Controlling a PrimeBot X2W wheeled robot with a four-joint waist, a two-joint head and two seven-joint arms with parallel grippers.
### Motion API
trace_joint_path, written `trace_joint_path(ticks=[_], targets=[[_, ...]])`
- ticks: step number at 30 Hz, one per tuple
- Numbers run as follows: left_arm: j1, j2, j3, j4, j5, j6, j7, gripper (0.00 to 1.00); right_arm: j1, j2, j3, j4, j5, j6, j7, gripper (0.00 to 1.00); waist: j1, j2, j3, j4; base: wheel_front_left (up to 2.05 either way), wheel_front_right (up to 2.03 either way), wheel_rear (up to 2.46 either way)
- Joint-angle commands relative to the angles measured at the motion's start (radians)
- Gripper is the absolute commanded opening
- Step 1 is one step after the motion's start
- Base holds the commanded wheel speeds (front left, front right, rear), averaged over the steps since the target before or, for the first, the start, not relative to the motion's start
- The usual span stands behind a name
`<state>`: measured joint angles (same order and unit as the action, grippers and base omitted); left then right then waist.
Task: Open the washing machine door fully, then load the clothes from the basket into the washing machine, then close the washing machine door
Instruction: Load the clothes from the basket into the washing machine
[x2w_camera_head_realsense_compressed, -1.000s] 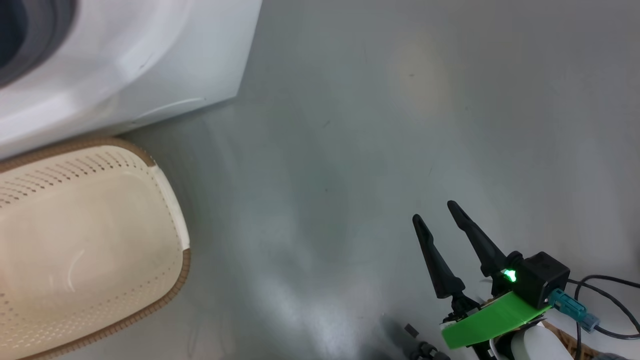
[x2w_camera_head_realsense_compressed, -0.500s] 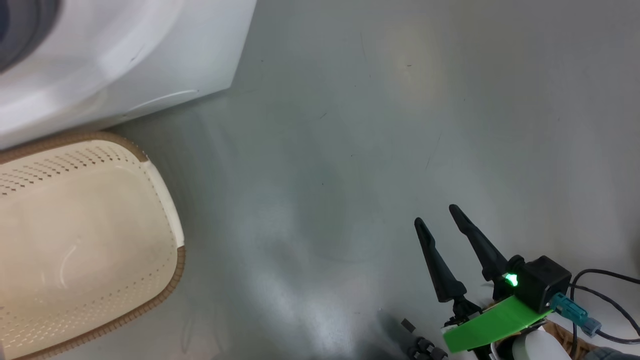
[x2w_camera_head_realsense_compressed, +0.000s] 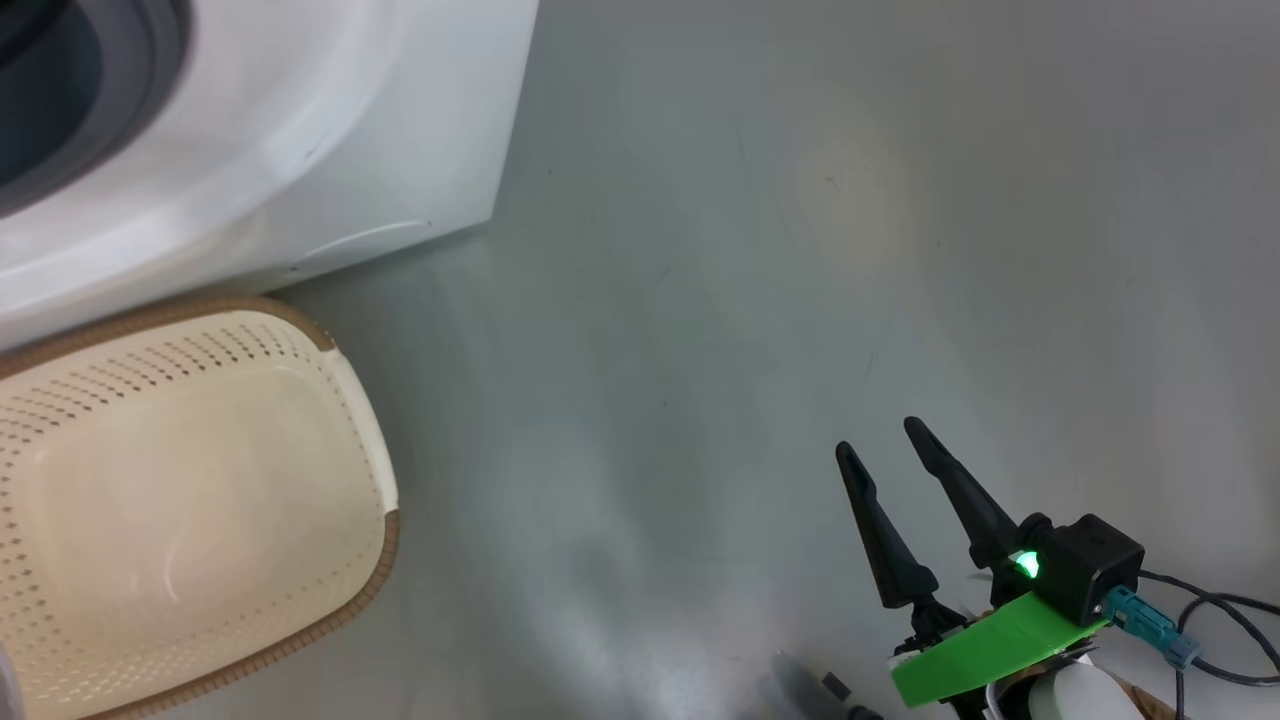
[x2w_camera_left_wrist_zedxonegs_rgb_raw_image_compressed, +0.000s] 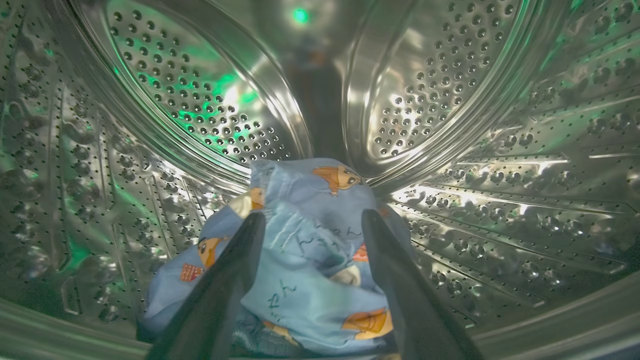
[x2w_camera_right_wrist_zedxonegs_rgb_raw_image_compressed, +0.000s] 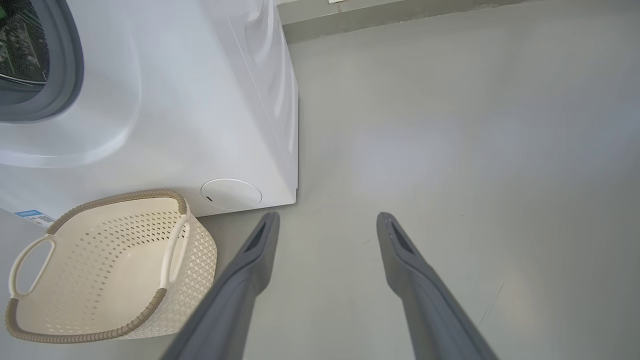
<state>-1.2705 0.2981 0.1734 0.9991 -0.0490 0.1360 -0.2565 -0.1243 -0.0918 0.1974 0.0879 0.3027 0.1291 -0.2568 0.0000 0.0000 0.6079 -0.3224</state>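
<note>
Left fingers (x2w_camera_left_wrist_zedxonegs_rgb_raw_image_compressed: 227, 285) spread wide over the clothes (x2w_camera_left_wrist_zedxonegs_rgb_raw_image_compressed: 310, 250) in the drum (x2w_camera_left_wrist_zedxonegs_rgb_raw_image_compressed: 500, 200) — right fingers (x2w_camera_right_wrist_zedxonegs_rgb_raw_image_compressed: 412, 280) equally parted, gripping nothing.

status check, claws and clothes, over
Left claw open, pointing at the clothes in the drum. Right claw open over the floor. Basket empty. No obstruction seen.

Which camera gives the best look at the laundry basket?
The right wrist view: the basket sits whole there, both handles and its empty inside visible. The head view looks down into it but cuts off its left side. The left wrist view looks into the drum.
</note>
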Motion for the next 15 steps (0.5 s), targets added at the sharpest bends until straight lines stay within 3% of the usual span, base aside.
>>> trace_joint_path(ticks=[1, 15], targets=[[0.015, 0.038, 0.008, -0.012, 0.003, 0.015, -0.005, 1.00, 0.029, -0.014, 0.013, -0.010, 0.008, 0.002, -0.005, 1.00, 0.0000, 0.0000, -0.029, 0.011, 0.00, 0.00, 0.00], [0.234, -0.028, 0.056, -0.026, -0.056, 0.030, -0.005, 1.00, 0.020, -0.005, 0.027, 0.025, 0.016, 0.002, -0.005, 1.00, 0.0000, 0.0000, -0.186, 0.044, 0.00, 0.00, 0.00]])
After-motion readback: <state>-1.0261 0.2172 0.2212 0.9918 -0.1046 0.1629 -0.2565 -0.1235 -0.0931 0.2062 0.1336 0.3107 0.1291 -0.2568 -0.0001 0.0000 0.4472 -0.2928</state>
